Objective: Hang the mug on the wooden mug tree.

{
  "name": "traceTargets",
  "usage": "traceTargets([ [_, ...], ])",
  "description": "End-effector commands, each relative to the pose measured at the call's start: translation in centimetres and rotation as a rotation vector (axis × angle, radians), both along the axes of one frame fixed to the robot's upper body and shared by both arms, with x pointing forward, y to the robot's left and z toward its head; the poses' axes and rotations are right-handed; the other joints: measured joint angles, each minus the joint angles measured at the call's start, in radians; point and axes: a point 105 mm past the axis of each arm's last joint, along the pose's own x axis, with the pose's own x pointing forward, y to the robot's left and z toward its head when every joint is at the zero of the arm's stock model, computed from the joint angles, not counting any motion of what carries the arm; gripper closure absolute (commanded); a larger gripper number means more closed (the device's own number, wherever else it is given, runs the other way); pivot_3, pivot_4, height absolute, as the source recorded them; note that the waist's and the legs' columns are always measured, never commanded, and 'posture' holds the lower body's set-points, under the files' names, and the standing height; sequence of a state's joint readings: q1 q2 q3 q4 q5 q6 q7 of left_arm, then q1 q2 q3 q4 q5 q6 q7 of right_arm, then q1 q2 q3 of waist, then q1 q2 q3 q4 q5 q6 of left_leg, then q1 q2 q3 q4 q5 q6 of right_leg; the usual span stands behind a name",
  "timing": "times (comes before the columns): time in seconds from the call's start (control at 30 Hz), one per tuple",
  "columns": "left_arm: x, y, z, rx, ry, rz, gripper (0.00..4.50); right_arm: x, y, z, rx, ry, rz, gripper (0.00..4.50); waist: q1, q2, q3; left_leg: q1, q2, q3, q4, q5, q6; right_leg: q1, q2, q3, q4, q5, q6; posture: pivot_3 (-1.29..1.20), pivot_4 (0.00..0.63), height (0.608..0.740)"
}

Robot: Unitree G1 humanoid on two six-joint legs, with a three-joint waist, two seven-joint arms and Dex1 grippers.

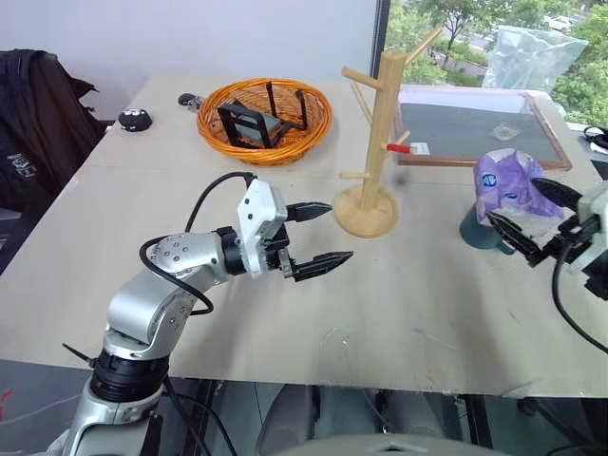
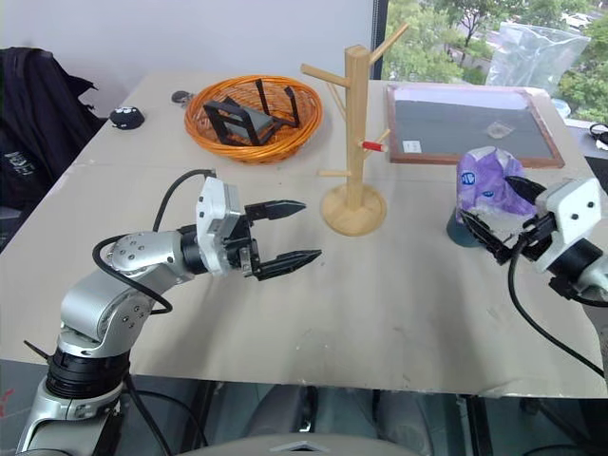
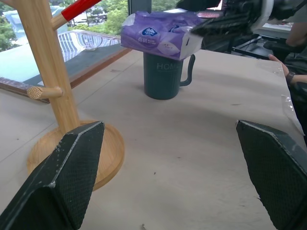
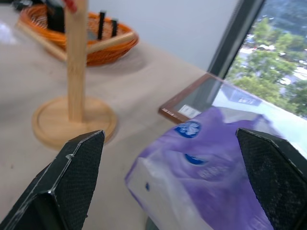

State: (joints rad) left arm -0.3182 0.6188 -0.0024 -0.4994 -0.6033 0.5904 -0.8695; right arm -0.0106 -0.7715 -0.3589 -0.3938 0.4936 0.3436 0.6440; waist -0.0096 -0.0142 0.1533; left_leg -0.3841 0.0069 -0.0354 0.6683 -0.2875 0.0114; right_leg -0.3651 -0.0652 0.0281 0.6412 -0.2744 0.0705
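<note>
At right of frame the mug [image 3: 164, 74] stands on the desk [image 1: 399, 285] under a purple packet [image 1: 508, 185]; both the right gripper [image 1: 532, 220] and left gripper [image 1: 321, 235] are wide open and empty, so first clear the packet, then grasp the mug for the wooden mug tree [image 1: 385, 123].

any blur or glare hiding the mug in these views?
Left wrist view: mug sharp, purple packet lying across its rim. Right wrist view: soft; the packet covers the mug. Eye views: even daylight, no glare; just the mug's base visible beneath the packet.
</note>
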Motion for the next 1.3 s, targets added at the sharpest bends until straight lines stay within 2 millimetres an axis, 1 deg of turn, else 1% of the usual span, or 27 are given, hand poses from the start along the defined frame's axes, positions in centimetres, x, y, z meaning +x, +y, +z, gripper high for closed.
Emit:
traceTargets([
  [0.03,-0.8,-0.4,1.3,-0.007,-0.056,-0.017,0.0,0.9,-0.5,-0.5,-0.102,-0.01,-0.023,0.07,0.0,0.0,0.0,0.0,0.0,0.0,0.0,0.0,0.0,0.0,0.0,0.0,0.0,0.0,0.0,0.0,0.15,0.737],
  [0.17,-0.8,-0.2,1.4,0.001,-0.069,0.013,0.0,1.6,-0.7,-1.4,-0.137,0.006,-0.023,0.07,-0.001,0.0,0.0,0.0,0.0,0.0,0.0,0.0,0.0,0.0,0.0,0.0,0.001,0.0,0.0,0.0,0.15,0.737],
  [0.2,-0.8,-0.1,1.5,0.002,-0.072,0.023,0.0,1.6,-0.7,-1.5,-0.152,0.001,-0.017,0.29,-0.001,0.0,0.0,0.0,0.0,0.0,0.0,0.0,0.0,0.0,0.0,0.0,0.001,0.0,0.0,0.0,0.15,0.737],
  [0.27,-0.7,0.0,1.4,0.008,-0.073,0.042,0.0,1.8,-0.6,-1.4,-0.162,-0.016,-0.014,0.92,-0.002,0.0,0.0,0.0,0.0,0.0,0.0,0.0,0.0,0.0,0.0,0.0,0.001,0.0,0.0,0.0,0.15,0.737],
  [0.37,-0.7,0.0,1.2,0.023,-0.078,0.061,0.0,2.0,-0.7,-1.4,-0.179,-0.02,-0.01,2.37,-0.002,0.0,0.0,0.0,0.0,0.0,0.0,0.0,0.0,0.0,0.0,0.0,0.001,0.0,0.0,0.0,0.15,0.737],
  [0.4,-0.7,-0.1,1.3,0.02,-0.082,0.062,0.0,2.0,-0.7,-1.5,-0.187,-0.018,-0.008,2.78,0.0,0.0,0.0,0.0,0.0,0.0,0.0,0.0,0.0,0.0,0.0,0.0,0.001,0.0,0.0,0.0,0.15,0.737],
  [0.43,-0.7,-0.2,1.4,0.016,-0.085,0.062,0.0,2.0,-0.8,-1.5,-0.193,-0.017,-0.007,3.36,0.0,0.0,0.0,0.0,0.0,0.0,0.0,0.0,0.0,0.0,0.0,0.0,0.001,0.0,0.0,0.0,0.15,0.737],
  [0.5,-0.7,-0.3,1.6,0.012,-0.09,0.06,0.0,2.1,-0.9,-1.5,-0.201,-0.02,-0.008,4.29,0.0,0.0,0.0,0.0,0.0,0.0,0.0,0.0,0.0,0.0,0.0,0.0,0.001,0.0,0.0,0.0,0.15,0.737],
  [0.53,-0.8,-0.3,1.7,0.01,-0.093,0.057,0.0,2.1,-0.9,-1.5,-0.202,-0.022,-0.009,4.41,0.0,0.0,0.0,0.0,0.0,0.0,0.0,0.0,0.0,0.0,0.0,0.0,0.001,0.0,0.0,0.0,0.15,0.737],
  [0.7,-1.0,-0.9,2.6,-0.025,-0.105,0.02,0.0,2.2,-1.4,-0.2,-0.201,-0.077,-0.039,4.41,-0.001,0.0,0.0,0.0,0.0,0.0,0.0,0.0,0.0,0.0,0.0,0.0,0.001,0.0,0.0,0.0,0.15,0.737],
  [0.83,-1.3,-1.8,3.5,-0.083,-0.085,-0.045,0.0,2.3,-2.5,2.0,-0.206,-0.149,-0.099,4.41,0.0,0.0,0.0,0.0,0.0,0.0,0.0,0.0,-0.001,0.0,0.0,0.0,0.001,0.0,0.0,0.0,0.15,0.737],
  [0.9,-1.4,-2.6,3.7,-0.098,-0.064,-0.091,0.0,2.1,-4.3,3.3,-0.221,-0.169,-0.165,4.41,0.001,0.001,0.001,0.0,0.0,0.0,0.0,0.0,-0.001,0.0,0.0,0.0,0.001,0.0,0.0,0.0,0.15,0.737],
  [0.93,-1.3,-3.1,3.6,-0.095,-0.056,-0.113,0.0,2.0,-5.9,3.6,-0.226,-0.156,-0.226,4.41,0.003,0.0,0.001,0.0,0.0,0.0,0.0,0.0,-0.001,0.0,0.0,0.0,0.001,0.0,0.0,0.0,0.15,0.737],
  [0.97,-1.1,-3.7,3.4,-0.087,-0.052,-0.141,0.0,1.7,-8.0,3.5,-0.237,-0.123,-0.3,4.41,0.005,0.0,0.001,0.0,0.0,0.0,0.0,0.0,-0.001,0.0,0.0,0.0,0.0,0.0,0.0,0.0,0.15,0.737],
  [1.03,-0.8,-4.6,3.1,-0.068,-0.056,-0.179,0.0,1.3,-10.7,3.0,-0.251,-0.076,-0.395,4.41,0.016,0.0,0.001,0.0,-0.001,0.0,0.001,0.001,-0.001,0.0,0.0,0.0,0.0,0.0,0.0,0.0,0.15,0.737],
  [1.13,-0.1,-5.9,3.3,-0.064,-0.061,-0.216,0.0,1.3,-14.0,2.3,-0.259,-0.032,-0.515,4.41,0.019,0.0,0.001,0.0,-0.001,0.002,0.001,0.0,-0.001,0.0,0.0,0.0,0.0,0.0,0.0,0.0,0.15,0.737],
  [1.23,0.6,-6.9,3.5,-0.057,-0.063,-0.223,0.0,1.9,-15.7,1.6,-0.236,-0.008,-0.562,4.41,0.008,0.001,0.001,0.0,-0.001,0.004,0.0,0.001,-0.001,0.0,0.0,0.001,0.001,0.0,0.0,0.0,0.15,0.737],
  [1.3,0.7,-7.7,3.4,-0.045,-0.062,-0.244,0.0,2.6,-16.2,0.3,-0.239,0.03,-0.556,4.41,-0.004,0.001,0.001,0.001,-0.001,0.004,0.001,0.001,-0.001,0.0,0.0,0.002,0.001,0.0,0.0,0.0,0.15,0.737],
])
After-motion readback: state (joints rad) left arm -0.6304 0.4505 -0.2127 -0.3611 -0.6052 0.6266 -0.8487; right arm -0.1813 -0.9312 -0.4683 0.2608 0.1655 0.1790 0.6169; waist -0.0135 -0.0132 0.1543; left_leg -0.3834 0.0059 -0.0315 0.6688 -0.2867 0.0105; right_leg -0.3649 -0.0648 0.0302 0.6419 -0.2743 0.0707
